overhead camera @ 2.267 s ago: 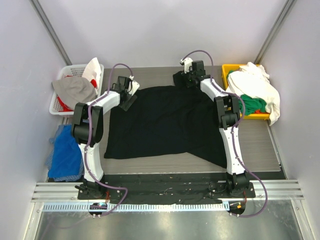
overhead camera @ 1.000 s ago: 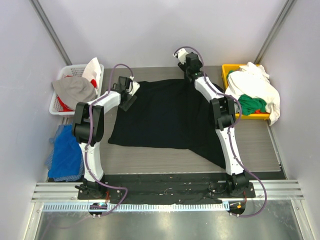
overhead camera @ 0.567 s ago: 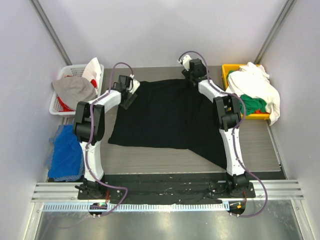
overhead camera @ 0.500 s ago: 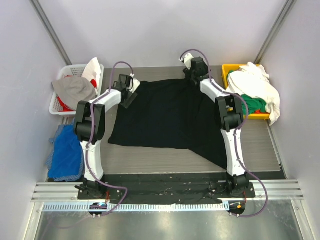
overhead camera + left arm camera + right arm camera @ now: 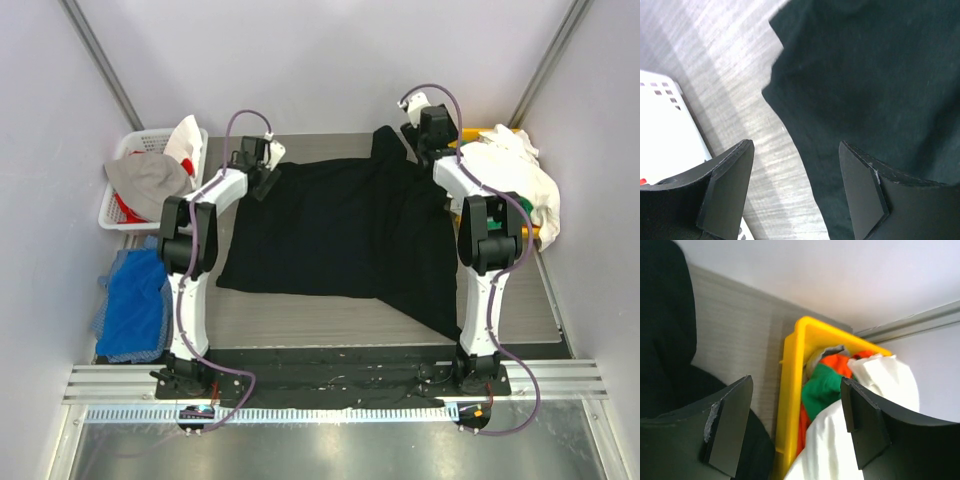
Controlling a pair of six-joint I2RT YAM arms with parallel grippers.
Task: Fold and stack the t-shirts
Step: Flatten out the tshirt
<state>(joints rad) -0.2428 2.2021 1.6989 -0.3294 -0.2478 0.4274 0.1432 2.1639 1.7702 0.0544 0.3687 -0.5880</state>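
Wide open, empty at left hand (image 5: 795,165), black shirt (image 5: 865,75) beneath. Same at right hand (image 5: 796,400), yellow bin (image 5: 790,360) ahead.

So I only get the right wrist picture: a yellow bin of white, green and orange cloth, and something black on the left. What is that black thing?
Observer: A black t-shirt, spread out over most of the table.
Operator: Is the other arm holding it?
Observer: No. The left arm has its jaws open over the shirt's far left edge, with nothing gripped.
Operator: Any more laundry around?
Observer: Yes. A white basket at the far left holds grey cloth, and blue cloth lies on the near side of it.
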